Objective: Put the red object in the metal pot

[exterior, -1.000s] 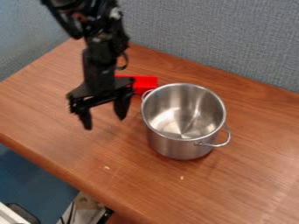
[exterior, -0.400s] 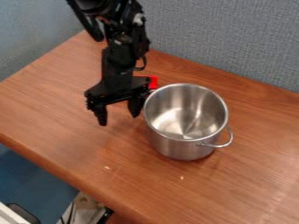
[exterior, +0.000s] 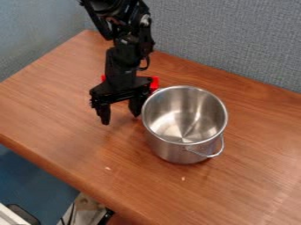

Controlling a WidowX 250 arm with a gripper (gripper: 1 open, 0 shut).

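Observation:
The metal pot (exterior: 185,122) stands upright on the wooden table (exterior: 70,105), shiny, nothing inside it, with a small handle facing the front right. Just left of its rim the black gripper (exterior: 119,112) hangs fingers down, open, with nothing between the fingers. The red object (exterior: 143,83) lies on the table behind the gripper, close to the pot's far-left rim. Only small red bits of it show past the gripper body; the rest is hidden. The fingertips are slightly in front of the red object, near the table top.
A grey-blue wall (exterior: 223,31) runs behind the table. The table's front edge (exterior: 70,176) drops off to the floor at the lower left. The black arm (exterior: 120,22) reaches in from the top.
The gripper has shifted to the right and back, toward the pot and over the red object, hiding more of it. Its fingers stay open. The pot has shifted and turned slightly, its handle swinging toward the front.

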